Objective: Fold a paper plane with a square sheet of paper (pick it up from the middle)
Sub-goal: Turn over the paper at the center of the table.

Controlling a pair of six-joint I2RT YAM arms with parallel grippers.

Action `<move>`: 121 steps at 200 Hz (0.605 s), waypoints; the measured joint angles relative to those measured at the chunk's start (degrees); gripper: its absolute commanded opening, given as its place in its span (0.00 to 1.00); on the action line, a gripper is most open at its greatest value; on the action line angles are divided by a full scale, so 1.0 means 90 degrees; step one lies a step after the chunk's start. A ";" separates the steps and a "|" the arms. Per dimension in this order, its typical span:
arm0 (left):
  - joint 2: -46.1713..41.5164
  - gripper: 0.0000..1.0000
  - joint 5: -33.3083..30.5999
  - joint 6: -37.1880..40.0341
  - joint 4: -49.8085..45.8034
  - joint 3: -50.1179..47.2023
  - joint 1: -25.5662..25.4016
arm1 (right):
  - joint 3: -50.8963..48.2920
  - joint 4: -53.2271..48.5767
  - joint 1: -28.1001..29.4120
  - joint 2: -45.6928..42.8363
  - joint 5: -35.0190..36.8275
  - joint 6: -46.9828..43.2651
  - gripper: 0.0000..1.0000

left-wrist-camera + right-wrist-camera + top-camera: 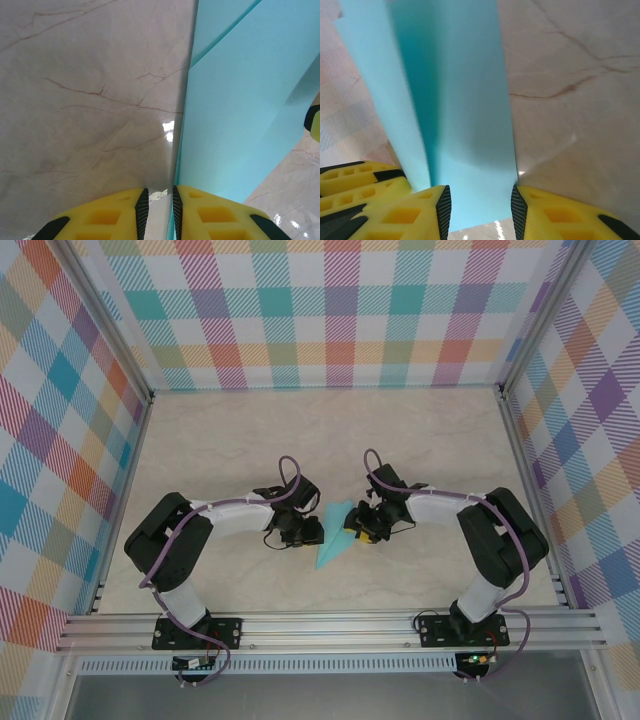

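The paper plane [333, 538] is a light cyan folded dart lying on the table between my two grippers, its point toward the near edge. My left gripper [306, 532] is at its left side. In the left wrist view, the paper plane's [240, 100] long edge runs into the narrow gap of the left gripper [160, 194], against the right pad, with bare table showing beside it. My right gripper [363, 529] is at the dart's right side. Its jaws [480, 195] stand apart, and a creased strip of the paper plane [465, 110] spans from pad to pad.
The marble-patterned tabletop [320, 430] is walled by plaid panels on three sides. An aluminium rail [330, 625] carries both arm bases along the near edge. The left gripper's yellow fingers [355, 182] sit close beside the right one.
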 measured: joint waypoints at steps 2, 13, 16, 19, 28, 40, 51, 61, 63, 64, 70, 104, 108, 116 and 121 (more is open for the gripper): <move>0.0000 0.24 0.0000 0.0000 0.0000 0.0000 0.0000 | 0.0005 0.0027 0.0012 0.0010 -0.0002 0.0002 0.39; 0.0000 0.24 0.0000 0.0000 0.0000 0.0000 0.0002 | 0.0049 0.0087 0.0066 0.0066 -0.0032 0.0005 0.39; 0.0000 0.24 0.0000 0.0000 0.0000 0.0000 0.0002 | 0.0063 0.0087 0.0073 0.0080 -0.0041 0.0005 0.40; 0.0000 0.24 0.0000 0.0000 0.0000 0.0000 0.0005 | 0.0078 0.0090 0.0078 0.0090 -0.0046 0.0005 0.40; 0.0002 0.24 0.0005 0.0000 0.0000 0.0000 0.0012 | 0.0100 0.0170 0.0095 0.0121 -0.0090 0.0007 0.40; 0.0010 0.24 0.0024 0.0000 -0.0002 0.0002 0.0017 | 0.0158 0.0321 0.0168 0.0192 -0.0143 0.0010 0.41; 0.0010 0.24 0.0024 0.0000 -0.0005 0.0002 0.0019 | 0.0194 0.0410 0.0219 0.0223 -0.0192 0.0005 0.42; 0.0010 0.24 0.0024 0.0000 -0.0005 0.0002 0.0019 | 0.0216 0.0469 0.0238 0.0226 -0.0236 0.0002 0.43; 0.0010 0.24 0.0024 0.0002 -0.0005 0.0005 0.0019 | 0.0221 0.0488 0.0243 0.0226 -0.0243 0.0005 0.43; 0.0010 0.24 0.0024 0.0000 -0.0005 0.0005 0.0019 | 0.0223 0.0491 0.0243 0.0226 -0.0245 0.0002 0.43; 0.0010 0.24 0.0024 0.0000 -0.0005 0.0002 0.0022 | 0.0233 0.0517 0.0248 0.0226 -0.0260 0.0002 0.44; 0.0010 0.24 0.0024 0.0002 -0.0007 0.0005 0.0022 | 0.0238 0.0826 0.0248 0.0226 -0.0420 0.0056 0.46; 0.0010 0.24 0.0024 0.0002 -0.0007 0.0002 0.0022 | 0.0238 0.0894 0.0248 0.0226 -0.0449 0.0070 0.46; 0.0010 0.24 0.0024 0.0002 -0.0007 0.0005 0.0022 | 0.0238 0.1032 0.0248 0.0226 -0.0498 0.0112 0.47; 0.0010 0.24 0.0024 0.0002 -0.0007 0.0002 0.0022 | 0.0238 0.1107 0.0248 0.0226 -0.0522 0.0134 0.47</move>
